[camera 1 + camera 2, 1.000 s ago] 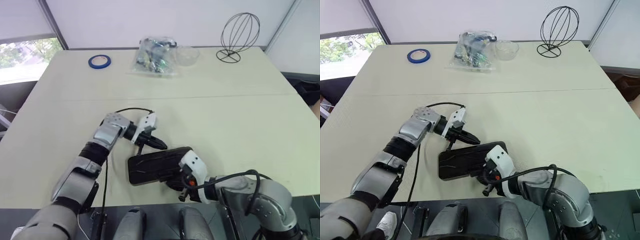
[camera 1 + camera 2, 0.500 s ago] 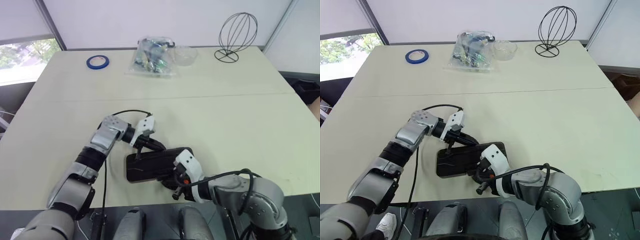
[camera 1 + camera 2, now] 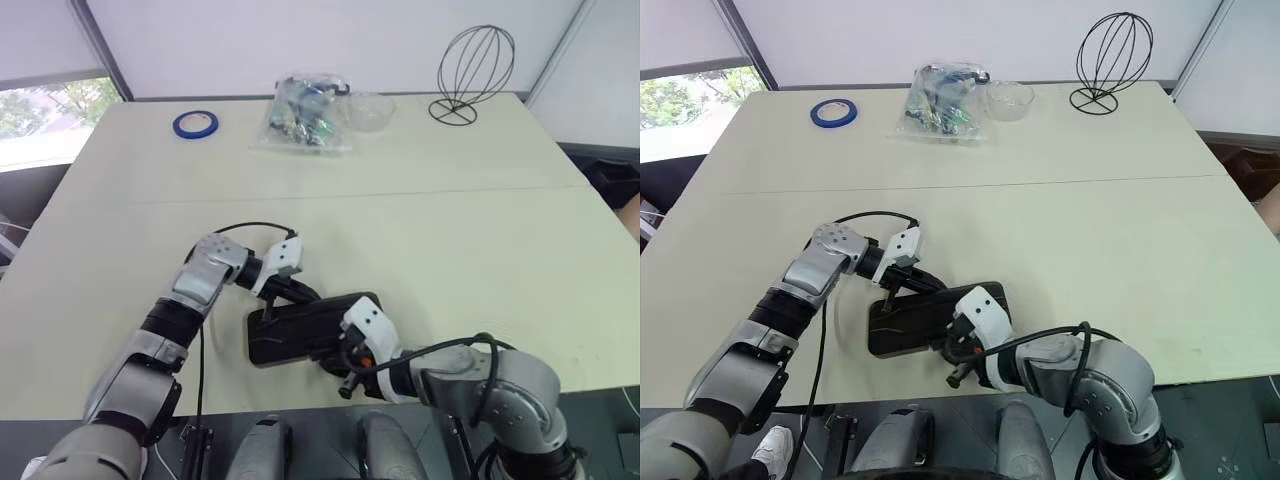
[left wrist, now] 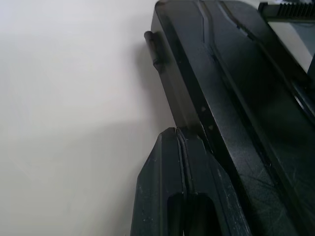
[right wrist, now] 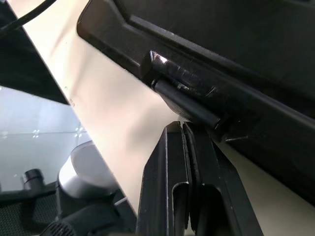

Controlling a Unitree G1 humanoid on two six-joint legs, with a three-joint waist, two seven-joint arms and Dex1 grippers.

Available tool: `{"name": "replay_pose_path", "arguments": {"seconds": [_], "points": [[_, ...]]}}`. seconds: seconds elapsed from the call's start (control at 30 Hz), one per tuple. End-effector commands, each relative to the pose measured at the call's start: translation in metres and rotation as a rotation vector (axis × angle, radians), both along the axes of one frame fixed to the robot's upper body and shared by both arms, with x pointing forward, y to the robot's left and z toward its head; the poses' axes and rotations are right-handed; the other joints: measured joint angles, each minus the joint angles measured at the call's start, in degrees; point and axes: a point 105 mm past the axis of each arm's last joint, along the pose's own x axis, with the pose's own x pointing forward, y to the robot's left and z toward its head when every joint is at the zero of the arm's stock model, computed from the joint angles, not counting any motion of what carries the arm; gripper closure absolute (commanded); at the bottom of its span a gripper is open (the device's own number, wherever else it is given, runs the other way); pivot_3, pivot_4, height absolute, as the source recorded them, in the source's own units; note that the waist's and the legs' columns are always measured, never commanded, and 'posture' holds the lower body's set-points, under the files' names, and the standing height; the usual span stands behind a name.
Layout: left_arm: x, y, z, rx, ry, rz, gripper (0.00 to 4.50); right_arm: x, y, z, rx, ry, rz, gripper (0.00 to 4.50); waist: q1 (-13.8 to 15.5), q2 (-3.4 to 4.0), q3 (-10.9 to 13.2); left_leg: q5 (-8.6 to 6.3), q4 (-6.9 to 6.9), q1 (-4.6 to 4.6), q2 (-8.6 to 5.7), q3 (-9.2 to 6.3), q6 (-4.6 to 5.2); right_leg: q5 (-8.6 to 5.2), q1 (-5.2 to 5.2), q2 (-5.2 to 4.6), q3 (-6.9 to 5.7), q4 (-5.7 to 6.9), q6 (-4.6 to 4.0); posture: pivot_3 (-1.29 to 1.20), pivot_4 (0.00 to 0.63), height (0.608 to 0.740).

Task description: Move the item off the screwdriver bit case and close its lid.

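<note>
The left gripper [image 3: 305, 294] reaches in from 9 o'clock, its 2 fingers pressed together. The right gripper [image 3: 333, 358] angles in from 4 o'clock, fingers [image 5: 189, 147] also closed, wrist bent.

A pale cream table [image 3: 470, 230] spans the room under plain white walls [image 3: 300, 40]. Well beyond the left gripper [image 3: 305, 293], a window [image 3: 45, 110] shows daylight and green trees.
</note>
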Motion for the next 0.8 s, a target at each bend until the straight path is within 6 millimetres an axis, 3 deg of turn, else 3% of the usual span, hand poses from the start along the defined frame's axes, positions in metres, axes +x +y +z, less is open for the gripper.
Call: {"name": "replay_pose_path", "arguments": {"seconds": [0.03, 0.4, 0.53, 0.63, 0.8], "points": [[-0.021, -0.011, -0.015, 0.015, 0.058, -0.110, 4.50, 0.034, -0.012, 0.030, 0.014, -0.229, -0.139, 4.45, 0.00, 0.00, 0.00, 0.00, 0.00, 0.00, 0.00, 0.00, 0.00, 0.00, 0.00, 0.00, 0.00, 0.00, 0.00, 0.00, 0.150, 0.740], [-0.002, -0.008, -0.005, 0.000, 0.014, -0.052, 4.50, 0.021, -0.016, 0.023, 0.020, -0.150, -0.093, 4.45, 0.11, 0.00, 0.00, 0.00, 0.01, 0.00, 0.00, 0.00, 0.00, 0.00, 0.01, 0.00, 0.00, 0.00, 0.00, 0.00, 0.150, 0.740], [0.008, -0.005, 0.007, -0.040, -0.006, -0.003, 4.50, 0.012, -0.025, 0.026, 0.007, -0.126, -0.040, 4.45, 0.29, 0.00, 0.00, 0.00, 0.02, 0.00, -0.02, -0.01, 0.00, 0.00, 0.03, -0.01, 0.00, -0.01, 0.00, 0.00, 0.150, 0.740], [0.021, 0.006, 0.030, -0.112, -0.029, 0.090, 4.50, -0.002, -0.039, 0.032, -0.014, -0.109, 0.044, 4.45, 0.31, -0.01, 0.00, 0.00, 0.01, -0.01, -0.02, -0.01, 0.01, 0.00, 0.03, -0.01, 0.00, -0.02, 0.00, 0.00, 0.150, 0.740], [0.023, 0.022, 0.042, -0.140, -0.049, 0.151, 4.50, -0.017, -0.051, 0.045, -0.035, -0.116, 0.154, 4.45, 0.05, 0.00, 0.00, -0.02, -0.02, 0.01, 0.04, -0.02, 0.04, 0.00, 0.00, 0.03, -0.02, 0.00, 0.00, 0.00, 0.150, 0.740]]}}
